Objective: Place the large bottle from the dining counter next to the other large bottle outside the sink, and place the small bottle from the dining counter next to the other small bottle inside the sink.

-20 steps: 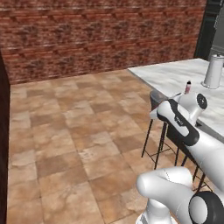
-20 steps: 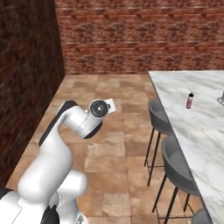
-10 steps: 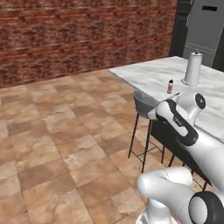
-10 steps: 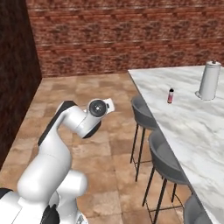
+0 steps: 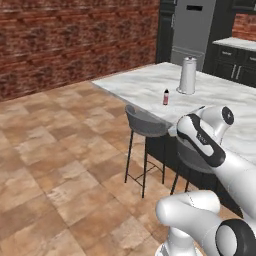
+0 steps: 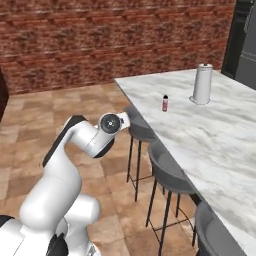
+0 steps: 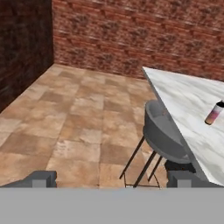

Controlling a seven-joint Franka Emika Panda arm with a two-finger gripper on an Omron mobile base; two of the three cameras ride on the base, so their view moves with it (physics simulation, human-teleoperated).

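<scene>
Standing untouched on the marble worktop (image 5: pixel 145 87), the small bottle (image 5: pixel 166 97) and large bottle (image 5: pixel 188 75) awaited pickup; the pincer (image 7: pixel 111 178) gaped wide, empty, well apart from both. Both placements remained undone.

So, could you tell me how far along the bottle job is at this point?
Nothing looks done: the small bottle and the large bottle both stand on the dining counter, apart from each other. Nothing is in hand; the gripper is open and empty, off the counter beside a stool. Both pickups and placements remain.
</scene>
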